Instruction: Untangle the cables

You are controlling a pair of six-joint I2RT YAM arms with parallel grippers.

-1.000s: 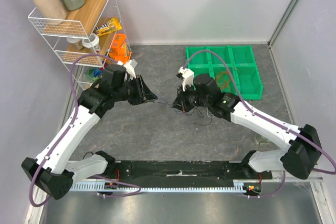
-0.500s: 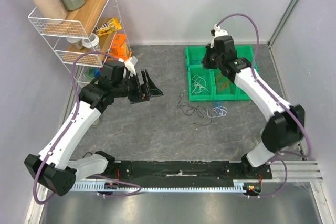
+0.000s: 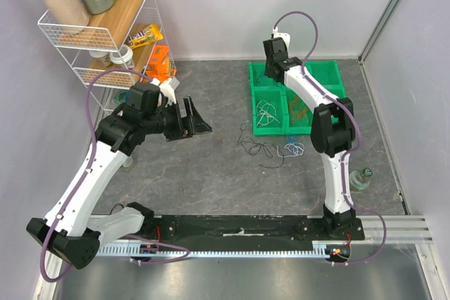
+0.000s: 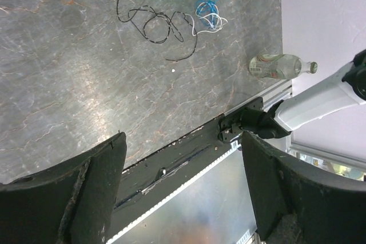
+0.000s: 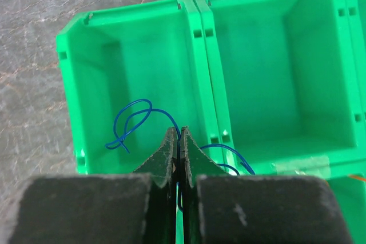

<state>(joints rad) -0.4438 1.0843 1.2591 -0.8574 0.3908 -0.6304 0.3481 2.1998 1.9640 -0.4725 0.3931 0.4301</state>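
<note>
A blue cable (image 5: 132, 123) hangs pinched in the tightly closed jaws of the right gripper (image 5: 178, 141) over the upper-left compartment of the bin (image 3: 329, 73). A white cable (image 3: 265, 112) and an orange cable (image 3: 299, 109) already lie sorted in separate lower-row compartments. What remains, I judge, is the black cable (image 3: 254, 147) and a blue-white bunch (image 3: 294, 150), lying close together and perhaps linked on the tabletop (image 3: 211, 180) just below the bin; the left gripper (image 3: 193, 121), centre-left, holds its jaws wide apart with nothing between them.
</note>
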